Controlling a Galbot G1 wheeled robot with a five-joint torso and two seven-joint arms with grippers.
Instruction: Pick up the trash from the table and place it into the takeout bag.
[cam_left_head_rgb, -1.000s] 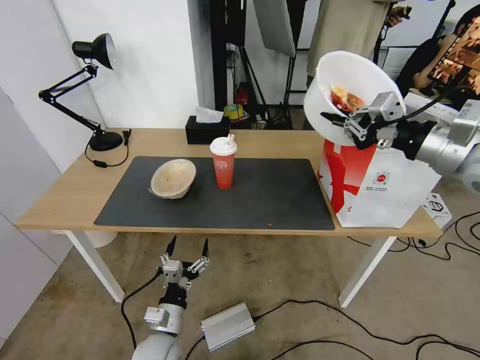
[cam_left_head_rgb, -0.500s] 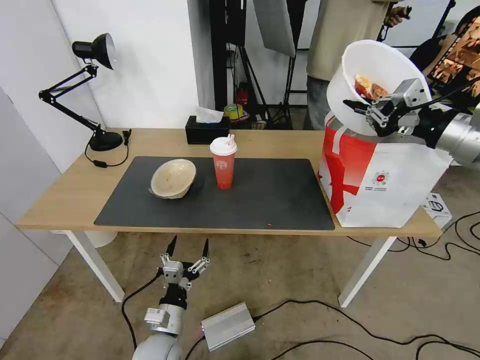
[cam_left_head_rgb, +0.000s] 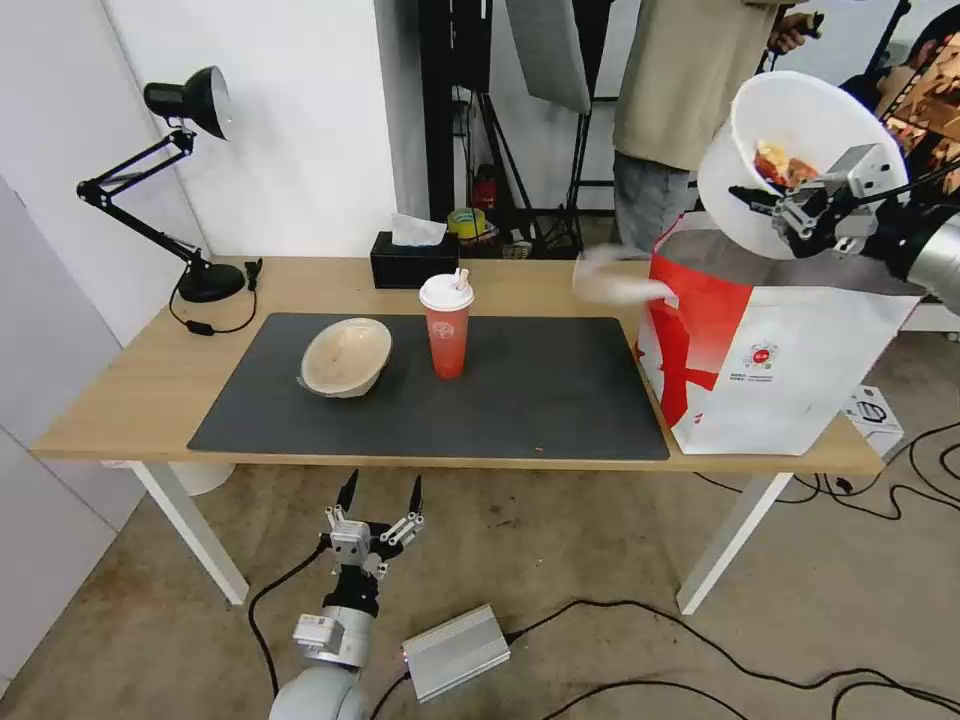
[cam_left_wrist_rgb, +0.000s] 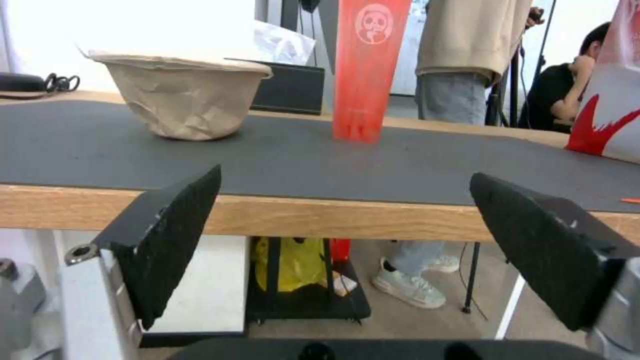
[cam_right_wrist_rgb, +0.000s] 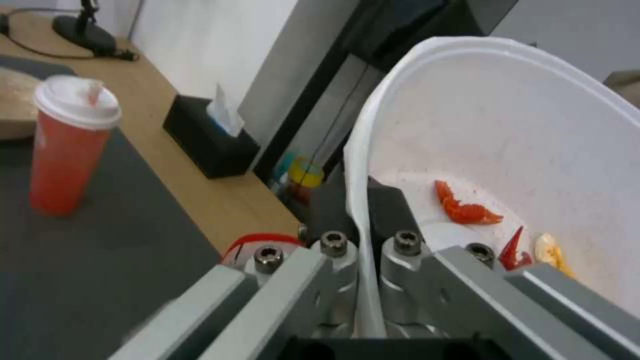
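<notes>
White bowl held over the bag mouth; no trash item is in the bag yet.

Status: the right pincer (cam_left_head_rgb: 790, 205) is clamped on the rim of the white round bowl (cam_left_head_rgb: 800, 150), one finger inside the wall and one outside, as the right wrist view confirms. The bowl hangs tilted above the open top of the takeout bag (cam_left_head_rgb: 770, 360), which stands at the right end of the tabletop (cam_left_head_rgb: 130, 390); red food scraps (cam_right_wrist_rgb: 467, 210) lie inside. Remaining: the red drink cup (cam_left_head_rgb: 447, 328) and the beige paper-pulp bowl (cam_left_head_rgb: 346, 357) stand on the dark grey mat (cam_left_head_rgb: 540, 400), well apart from the bag. The left pincer (cam_left_head_rgb: 378, 500) waits below the tabletop edge, fingers spread wide, holding nothing.
</notes>
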